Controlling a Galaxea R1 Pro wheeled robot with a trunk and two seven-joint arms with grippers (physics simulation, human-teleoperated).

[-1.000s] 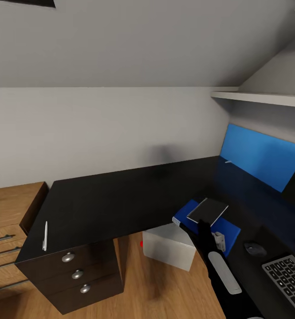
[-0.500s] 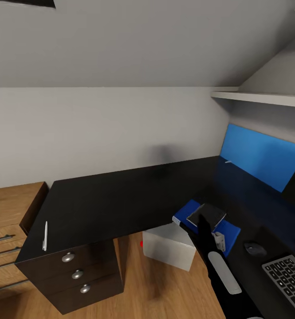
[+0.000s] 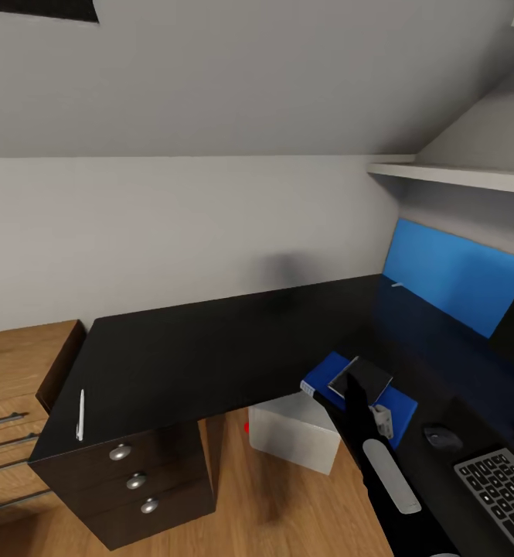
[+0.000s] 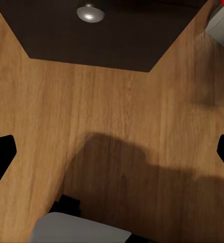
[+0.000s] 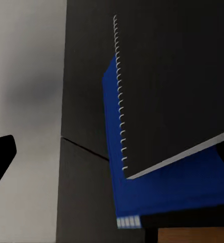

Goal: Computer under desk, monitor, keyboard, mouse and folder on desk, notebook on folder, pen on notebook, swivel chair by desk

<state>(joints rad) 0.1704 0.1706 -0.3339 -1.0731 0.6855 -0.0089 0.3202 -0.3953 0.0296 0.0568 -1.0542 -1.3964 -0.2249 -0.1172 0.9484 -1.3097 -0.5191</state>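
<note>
notebook [image 3: 360, 380] shifted, now flatter on folder [image 3: 324, 378]; right end effector [image 3: 355, 384] wide | left end effector [image 4: 112, 152] wide

One desk [image 3: 210, 348], pen [image 3: 79, 414], folder [image 3: 399, 404], notebook [image 3: 362, 378], mouse [image 3: 441, 438], keyboard [image 3: 500, 486], computer [image 3: 291, 433].

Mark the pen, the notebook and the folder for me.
pen [image 3: 79, 415], head view, middle of its white barrel.
notebook [image 3: 365, 375], head view, centre of its dark cover.
folder [image 3: 325, 377], head view, bare blue corner beside the notebook.
</note>
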